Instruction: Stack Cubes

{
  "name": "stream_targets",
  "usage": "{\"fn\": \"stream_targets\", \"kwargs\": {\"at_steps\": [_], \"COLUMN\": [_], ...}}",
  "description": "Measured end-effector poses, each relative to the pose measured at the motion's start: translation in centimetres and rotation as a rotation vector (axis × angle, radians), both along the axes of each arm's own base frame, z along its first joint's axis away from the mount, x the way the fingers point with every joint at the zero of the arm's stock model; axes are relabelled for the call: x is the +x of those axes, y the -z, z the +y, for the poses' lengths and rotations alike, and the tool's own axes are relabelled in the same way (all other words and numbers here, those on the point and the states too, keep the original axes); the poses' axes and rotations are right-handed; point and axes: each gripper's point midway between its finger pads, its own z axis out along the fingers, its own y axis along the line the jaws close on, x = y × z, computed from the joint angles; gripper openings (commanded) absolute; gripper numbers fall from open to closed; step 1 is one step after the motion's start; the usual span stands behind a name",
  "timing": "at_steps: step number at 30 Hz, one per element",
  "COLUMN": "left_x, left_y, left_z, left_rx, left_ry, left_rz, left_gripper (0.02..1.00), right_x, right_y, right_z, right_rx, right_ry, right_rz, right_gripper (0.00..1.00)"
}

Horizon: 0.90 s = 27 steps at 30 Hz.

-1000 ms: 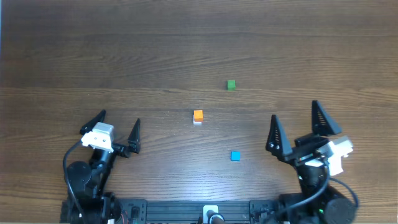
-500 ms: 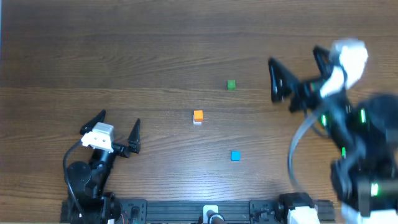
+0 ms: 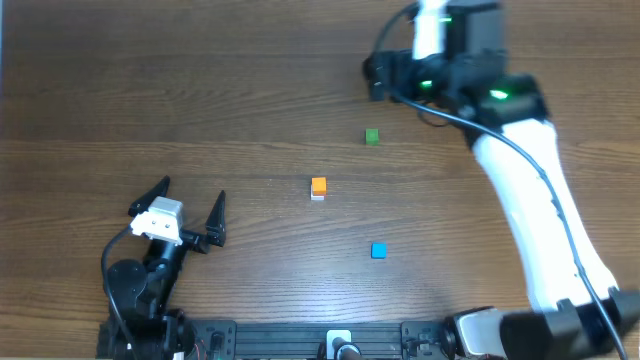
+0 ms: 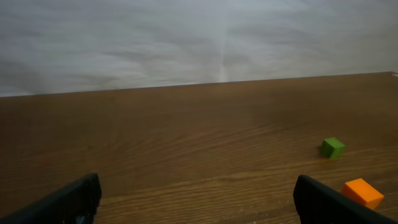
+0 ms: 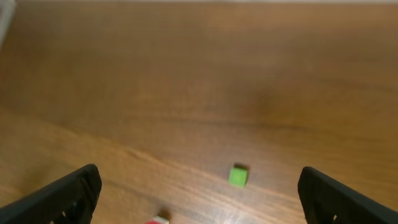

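An orange cube (image 3: pixel 318 184) sits on top of a white cube (image 3: pixel 318 196) at the table's middle. A green cube (image 3: pixel 372 136) lies alone farther back and to the right, and a blue cube (image 3: pixel 378 250) lies alone nearer the front. My right gripper (image 3: pixel 380 76) is lifted high on its outstretched arm; its wrist view looks down on the green cube (image 5: pixel 237 175) from well above, fingers wide open and empty (image 5: pixel 199 186). My left gripper (image 3: pixel 190 208) stays low at the front left, open and empty, with the green cube (image 4: pixel 333 147) and orange cube (image 4: pixel 362 191) off ahead of it.
The brown wooden table (image 3: pixel 200 90) is bare around the cubes. A pale wall (image 4: pixel 186 37) rises behind its far edge. The right arm's white link (image 3: pixel 540 200) stretches above the table's right side.
My right arm has sunk a little from its spot at the front right and swung toward the back and leftward to hang high near the green cube. The left arm and the cubes have not moved.
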Motion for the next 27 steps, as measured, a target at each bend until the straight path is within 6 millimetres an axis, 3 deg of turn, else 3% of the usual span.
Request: {"fn": "stream_targets", "kwargs": {"at_steps": [6,20,27], "left_x": [0.0,0.0,0.0], "left_y": [0.0,0.0,0.0], "left_z": [0.0,0.0,0.0], "left_rx": [0.0,0.0,0.0], "left_ry": [0.0,0.0,0.0], "left_rz": [0.0,0.0,0.0], "left_gripper": [1.0,1.0,1.0], "right_x": [-0.6,-0.9,-1.3], "right_y": [7.5,19.2,22.6], "right_z": [1.1,-0.2,-0.4], "right_rx": [-0.147,-0.279,-0.303], "right_ry": [0.048,0.165,0.19], "right_rz": [0.214,0.514,0.589], "right_gripper": [0.993,0.993,0.991]}}
